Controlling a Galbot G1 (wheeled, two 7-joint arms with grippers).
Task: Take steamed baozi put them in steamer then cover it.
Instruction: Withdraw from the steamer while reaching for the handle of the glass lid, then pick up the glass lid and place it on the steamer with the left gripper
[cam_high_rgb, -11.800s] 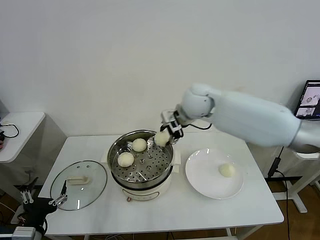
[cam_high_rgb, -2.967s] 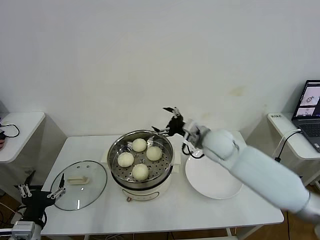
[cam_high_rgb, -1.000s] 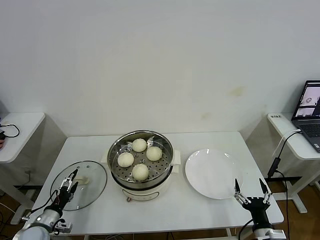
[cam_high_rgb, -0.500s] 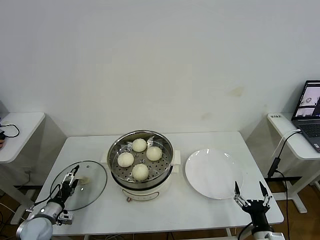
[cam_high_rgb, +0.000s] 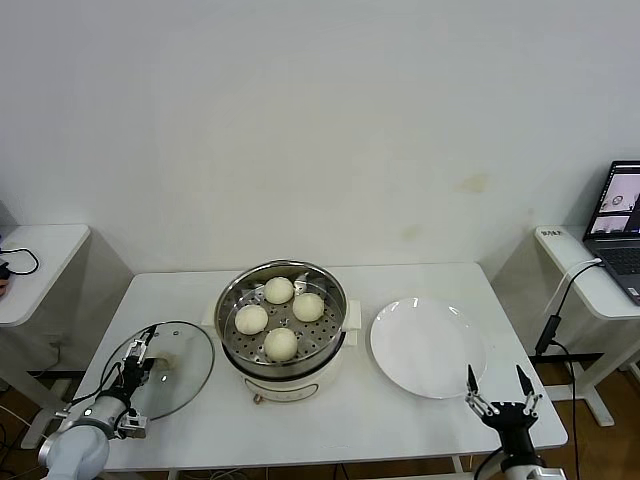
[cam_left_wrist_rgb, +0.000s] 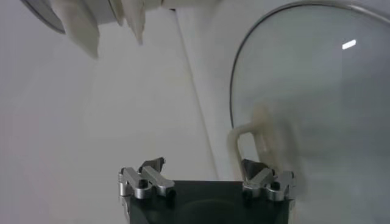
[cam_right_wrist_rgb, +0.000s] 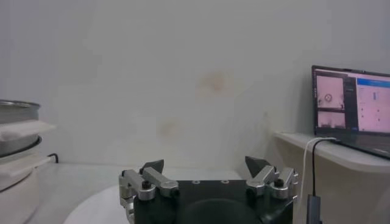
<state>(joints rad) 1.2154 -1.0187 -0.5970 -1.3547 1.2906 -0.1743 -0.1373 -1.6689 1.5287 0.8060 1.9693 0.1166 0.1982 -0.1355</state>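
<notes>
The steel steamer (cam_high_rgb: 228, 300) stands mid-table on its cream base, uncovered, with several white steamed baozi (cam_high_rgb: 281, 344) on its perforated tray. The glass cover (cam_high_rgb: 185, 375) lies flat on the table left of it, cream handle (cam_high_rgb: 163, 358) facing up. My left gripper (cam_high_rgb: 136, 361) hovers over the cover's left part beside the handle, open. In the left wrist view the cover (cam_left_wrist_rgb: 317, 91) and its handle (cam_left_wrist_rgb: 256, 131) lie just ahead of the left gripper (cam_left_wrist_rgb: 204, 167), the handle nearer one fingertip (cam_left_wrist_rgb: 251, 168). My right gripper (cam_high_rgb: 497, 398) waits open at the table's front right.
An empty white plate (cam_high_rgb: 428, 345) sits right of the steamer. In the right wrist view, the right gripper (cam_right_wrist_rgb: 206, 164) faces the plate (cam_right_wrist_rgb: 91, 207), the steamer's edge (cam_right_wrist_rgb: 18, 140) and a laptop (cam_right_wrist_rgb: 350, 109) on a side table. A small white table (cam_high_rgb: 30, 260) stands far left.
My left gripper has come down over the cover, close to its handle. The right gripper has moved from the steamer to the table's front right. The baozi and cover lie as before.
</notes>
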